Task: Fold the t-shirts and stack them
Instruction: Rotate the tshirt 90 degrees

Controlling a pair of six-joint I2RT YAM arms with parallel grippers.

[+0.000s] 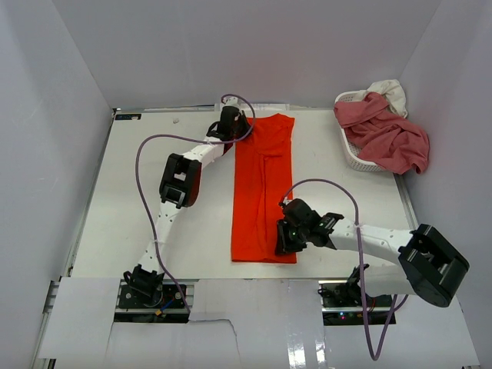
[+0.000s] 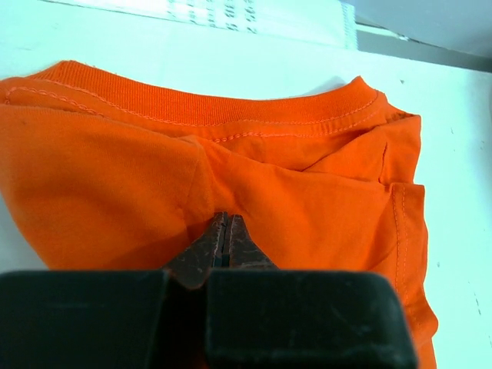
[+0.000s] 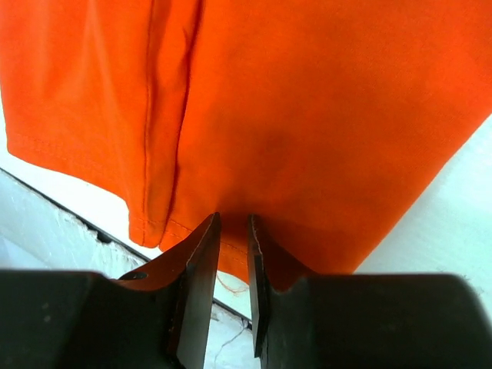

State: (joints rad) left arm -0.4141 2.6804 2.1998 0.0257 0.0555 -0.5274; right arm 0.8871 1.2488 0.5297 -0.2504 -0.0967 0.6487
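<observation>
The orange-red t-shirt (image 1: 264,188) lies on the table as a long narrow strip, collar at the far end. My left gripper (image 1: 240,127) is at the collar's left corner. In the left wrist view its jaws (image 2: 223,219) are shut, pinching a pucker of orange cloth just below the collar band (image 2: 231,123). My right gripper (image 1: 283,243) is at the near right hem. In the right wrist view (image 3: 233,223) its jaws stand a narrow gap apart with the hem (image 3: 231,257) between them. A rose-pink shirt (image 1: 384,134) and a cream-white one (image 1: 392,91) sit heaped in the basket.
The white perforated basket (image 1: 352,154) stands at the far right of the table. White walls close in the back and both sides. The shirt's hem lies close to the table's near edge (image 1: 231,278). Purple cables loop off both arms.
</observation>
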